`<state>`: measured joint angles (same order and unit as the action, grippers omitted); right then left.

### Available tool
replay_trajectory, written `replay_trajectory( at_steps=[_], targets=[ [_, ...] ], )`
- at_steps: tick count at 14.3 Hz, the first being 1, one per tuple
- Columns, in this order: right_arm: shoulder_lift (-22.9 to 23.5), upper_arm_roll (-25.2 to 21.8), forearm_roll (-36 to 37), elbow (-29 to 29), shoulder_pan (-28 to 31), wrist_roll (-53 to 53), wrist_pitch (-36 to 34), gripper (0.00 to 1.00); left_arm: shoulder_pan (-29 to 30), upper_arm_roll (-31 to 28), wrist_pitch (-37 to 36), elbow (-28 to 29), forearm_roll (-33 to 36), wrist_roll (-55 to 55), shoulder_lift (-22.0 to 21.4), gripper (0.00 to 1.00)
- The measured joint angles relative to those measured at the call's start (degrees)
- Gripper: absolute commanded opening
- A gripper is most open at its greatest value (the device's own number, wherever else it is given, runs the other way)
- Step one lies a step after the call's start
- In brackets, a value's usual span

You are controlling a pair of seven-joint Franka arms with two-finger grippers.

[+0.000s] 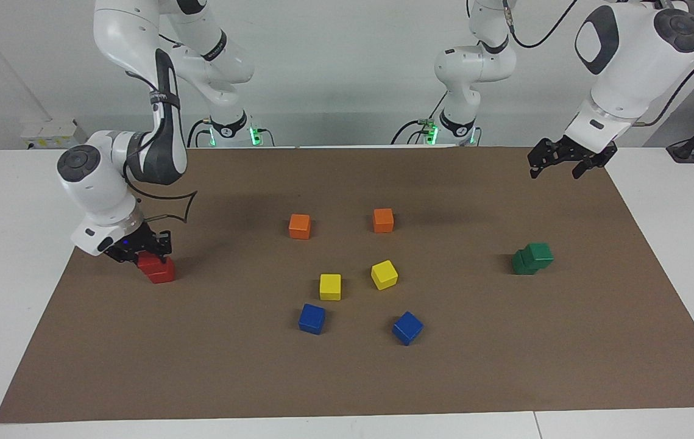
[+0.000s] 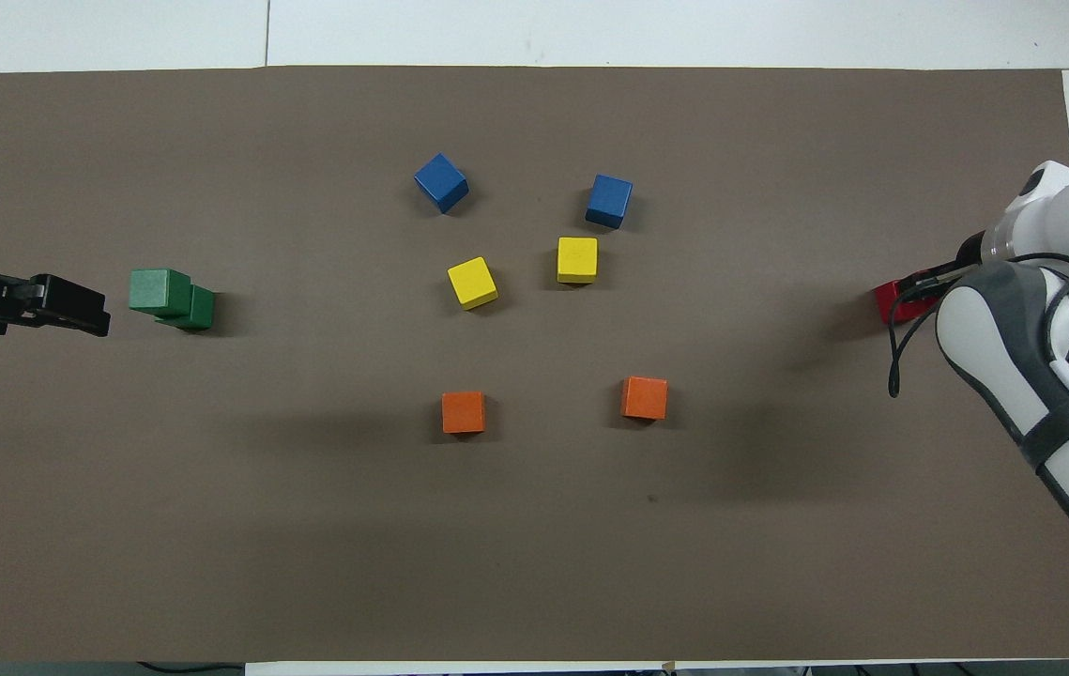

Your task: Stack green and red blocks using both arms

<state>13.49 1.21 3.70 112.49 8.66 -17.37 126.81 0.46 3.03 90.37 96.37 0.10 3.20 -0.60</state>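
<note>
Right tool (image 1: 150, 249), frame left, grips upper red block (image 1: 150, 262) on lower red block (image 1: 162, 272): square up b4 release; left tool (image 1: 557, 164) wide.

Green stack (image 1: 532, 258), one block on another and offset, sits toward left arm's end of mat (image 1: 505, 366). Red stack (image 1: 158, 268) sits at right arm's end, right gripper (image 1: 142, 250) at its top block. Between them, nearest robots to farthest: orange pair (image 1: 300, 226), yellow pair (image 1: 330, 286), blue pair (image 1: 312, 318). Left gripper (image 1: 557, 164) raised over mat's edge at left arm's end.
</note>
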Motion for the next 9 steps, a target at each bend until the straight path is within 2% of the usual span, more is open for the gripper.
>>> replay_trajectory(
  at_steps=[3,4,5,6,8,9],
  targets=[
    [0.0,0.0,0.0,0.0,0.0,0.0,0.0,0.02,0.0,0.0,0.0,0.0,0.0,0.0,0.0,1.00],
    [0.0,0.0,0.0,0.0,0.0,0.0,0.0,0.20,0.0,0.0,0.0,0.0,0.0,0.0,0.0,1.00],
    [0.0,0.0,0.0,0.0,0.0,0.0,0.0,0.45,0.0,0.1,0.0,0.0,0.0,0.0,0.0,1.00],
    [0.0,0.0,0.0,0.0,0.0,0.0,0.0,0.65,0.0,0.1,0.0,0.0,0.0,0.0,0.0,1.00],
    [0.0,0.0,0.0,0.1,0.0,0.0,0.0,0.91,0.0,0.1,0.0,0.0,0.0,0.0,0.0,1.00],
    [0.0,0.0,0.0,0.2,0.0,0.0,0.0,0.98,0.0,0.1,0.0,0.0,0.0,0.0,0.0,1.00]
  ],
)
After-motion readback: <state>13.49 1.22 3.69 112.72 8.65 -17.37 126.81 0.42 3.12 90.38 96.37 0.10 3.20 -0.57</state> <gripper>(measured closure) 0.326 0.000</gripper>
